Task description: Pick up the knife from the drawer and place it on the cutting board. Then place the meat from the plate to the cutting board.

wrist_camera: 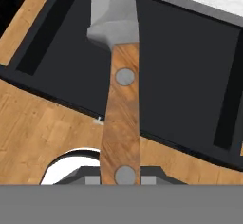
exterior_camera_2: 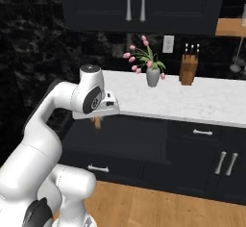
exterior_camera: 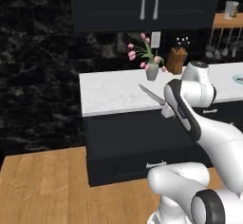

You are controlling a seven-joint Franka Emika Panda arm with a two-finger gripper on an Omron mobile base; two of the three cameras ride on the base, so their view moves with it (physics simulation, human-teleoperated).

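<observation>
— Which step are you on?
— Carrying: my hand (wrist_camera: 124,178) pinches the slim silver-bladed knife (wrist_camera: 119,95) by its orange-brown wooden handle, above the open black drawer (wrist_camera: 190,71).
— Next?
— Swing toward three o'clock along the white marble counter (exterior_camera: 114,92); I can't see the cutting board.

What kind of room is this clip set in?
A rendered home kitchen, by the look of it: a white marble counter over black cabinets, a wooden knife block and a vase of pink tulips against the dark backsplash.
</observation>
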